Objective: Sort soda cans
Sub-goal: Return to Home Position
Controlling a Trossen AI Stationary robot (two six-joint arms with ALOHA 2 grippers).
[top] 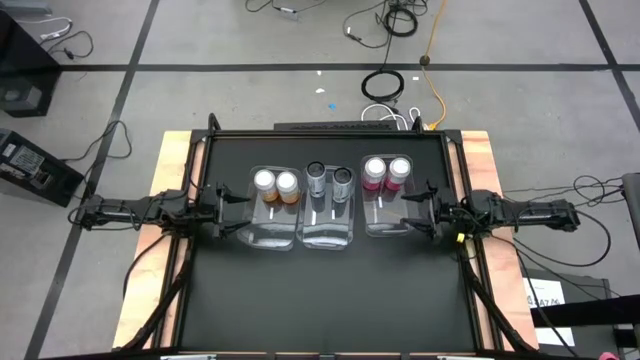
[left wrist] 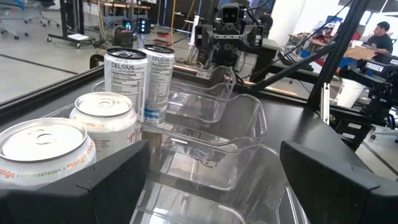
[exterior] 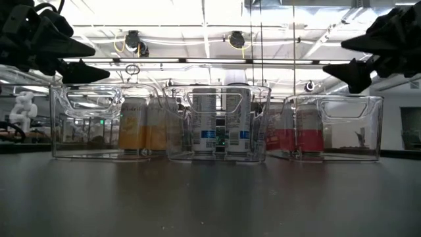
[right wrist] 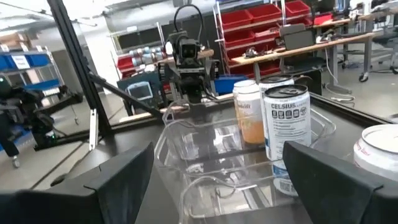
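Black tabletop [top: 330,300] with three clear bins, two grippers and six cans.
Left bin [top: 272,238], middle bin [top: 327,238] and right bin [top: 386,230] stand side by side. Left gripper [top: 232,212] and right gripper [top: 410,214] hover beside the outer bins, fingers spread wide. Orange cans [top: 265,183] stand upright in the left bin, grey cans [top: 317,176] in the middle, pink cans [top: 375,172] in the right.

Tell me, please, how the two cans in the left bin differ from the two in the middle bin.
In the left bin, the orange cans look shorter and wider; in the middle bin, the white-and-blue cans look taller and slimmer. From above, the orange cans' tops look pale, the white-and-blue cans' tops dark. Both pairs stand upright, side by side.
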